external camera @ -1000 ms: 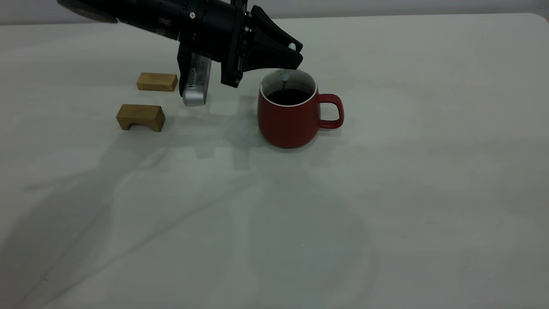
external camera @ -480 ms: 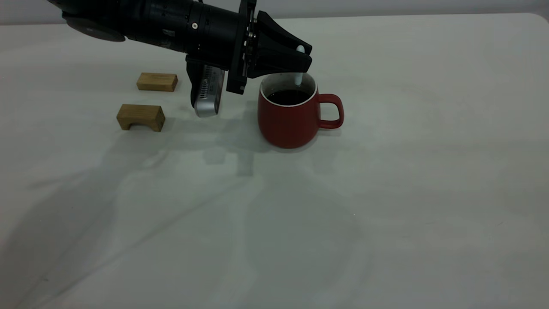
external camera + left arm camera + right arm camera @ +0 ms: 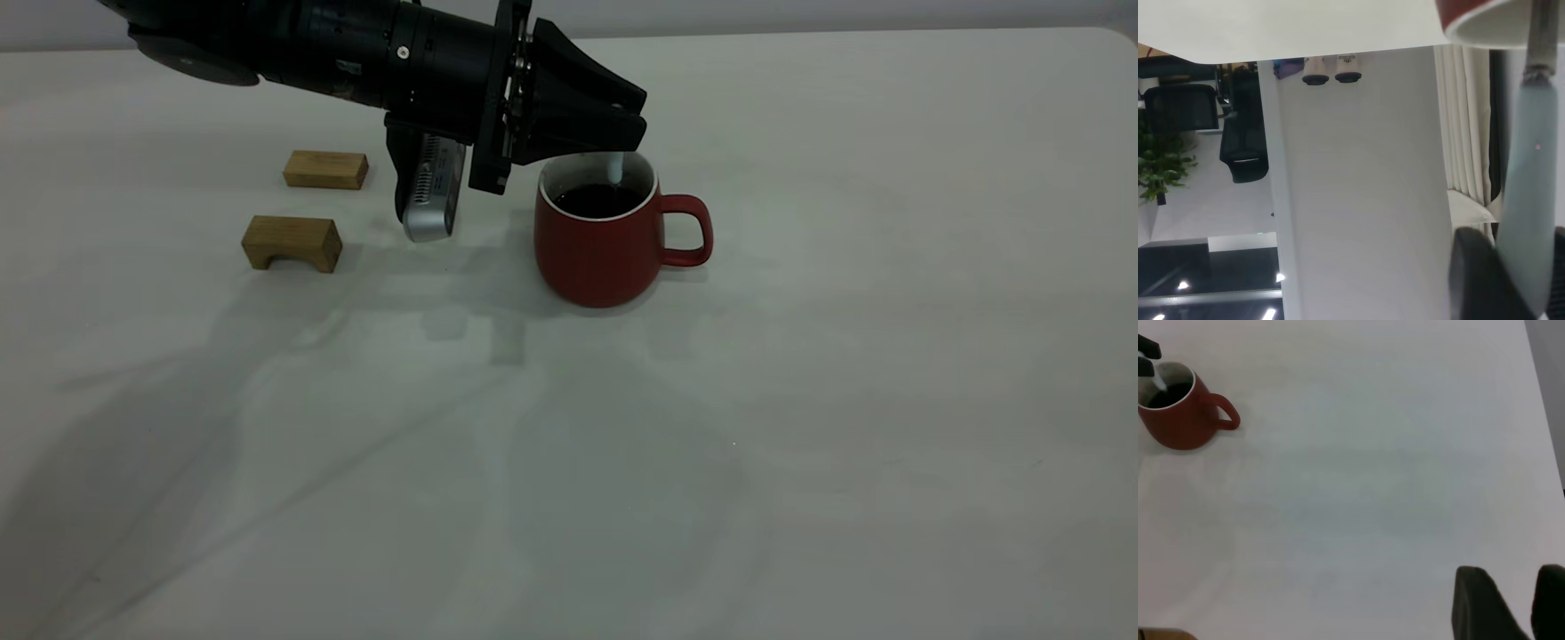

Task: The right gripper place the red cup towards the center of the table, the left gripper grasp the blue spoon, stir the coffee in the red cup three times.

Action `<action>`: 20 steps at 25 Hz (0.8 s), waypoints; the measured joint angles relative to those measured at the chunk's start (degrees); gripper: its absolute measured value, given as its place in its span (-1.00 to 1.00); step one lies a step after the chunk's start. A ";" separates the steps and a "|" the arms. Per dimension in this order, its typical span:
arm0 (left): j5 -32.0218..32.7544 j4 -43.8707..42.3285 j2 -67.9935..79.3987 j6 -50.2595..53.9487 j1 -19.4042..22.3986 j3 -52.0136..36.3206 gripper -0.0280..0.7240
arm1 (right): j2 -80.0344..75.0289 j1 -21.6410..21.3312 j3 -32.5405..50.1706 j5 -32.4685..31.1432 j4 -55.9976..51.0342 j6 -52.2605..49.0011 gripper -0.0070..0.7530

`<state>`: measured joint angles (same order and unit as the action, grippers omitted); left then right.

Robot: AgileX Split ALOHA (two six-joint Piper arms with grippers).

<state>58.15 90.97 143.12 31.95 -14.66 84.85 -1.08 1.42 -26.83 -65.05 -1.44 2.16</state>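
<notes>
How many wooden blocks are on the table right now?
2. One wooden block lies farther back on the table; the other, an arch-shaped block, sits nearer the camera. Both are left of the red cup. The left arm could be hiding more.

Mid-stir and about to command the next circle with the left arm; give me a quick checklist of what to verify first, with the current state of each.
1. Left gripper shut on the blue spoon: not ok, the fingers are opening.
2. Spoon inside the red cup: ok, it hangs down within the rim.
3. Spoon tip in the coffee: cannot tell, the tip is not visible.
4. Cup upright on the table, no spill around it: ok.
5. Right gripper out of the way: ok, far from the cup, open, holding nothing.
6. Wooden blocks apart from the cup: ok.
</notes>
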 joint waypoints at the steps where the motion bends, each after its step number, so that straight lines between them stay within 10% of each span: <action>1: 0.02 0.00 0.00 0.00 0.00 0.00 -0.01 | 0.00 0.00 0.00 0.00 0.00 0.00 -0.36; 12: 1.93 -12.48 -5.51 0.05 0.00 6.06 0.31 | 0.00 0.00 0.00 0.00 0.00 0.00 -0.36; 20: 4.72 -41.57 -15.49 0.22 0.00 12.70 0.31 | 0.00 0.00 0.00 0.00 0.00 0.00 -0.36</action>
<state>62.88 49.39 127.64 32.17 -14.66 97.55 -1.08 1.42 -26.83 -65.05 -1.44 2.16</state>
